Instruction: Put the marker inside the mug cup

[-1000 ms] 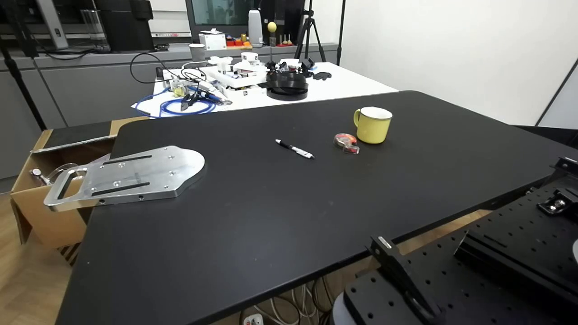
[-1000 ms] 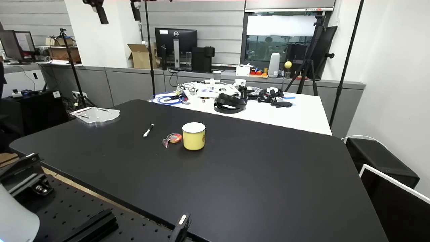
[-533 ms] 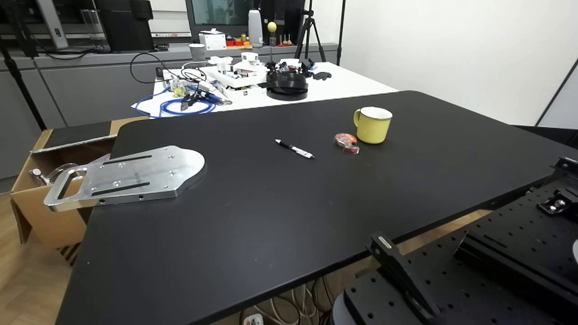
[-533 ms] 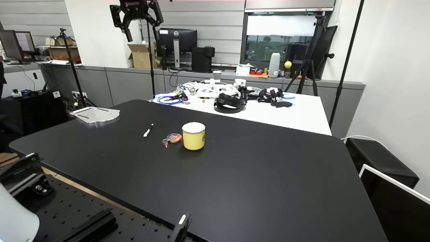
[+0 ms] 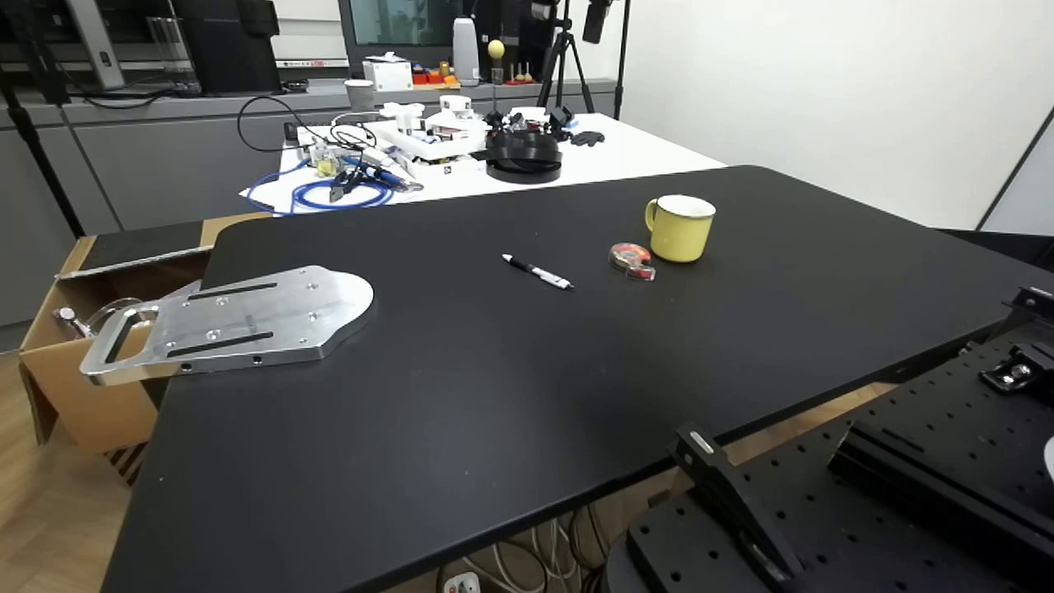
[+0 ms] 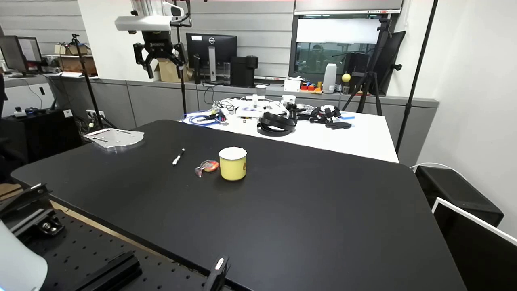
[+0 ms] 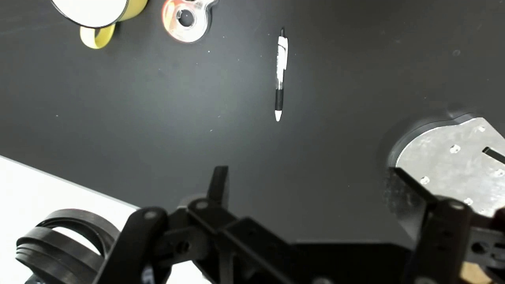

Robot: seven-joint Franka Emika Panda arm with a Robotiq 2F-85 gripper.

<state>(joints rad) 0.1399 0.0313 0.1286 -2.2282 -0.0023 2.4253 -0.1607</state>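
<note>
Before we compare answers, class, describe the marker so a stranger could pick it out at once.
On the big black table, find the silver metal plate and yellow mug. Between them, past the tape dispenser beside the mug, lies the marker. Unlike these neighbours, it is slim and straight, with a white barrel and black grip.
</note>
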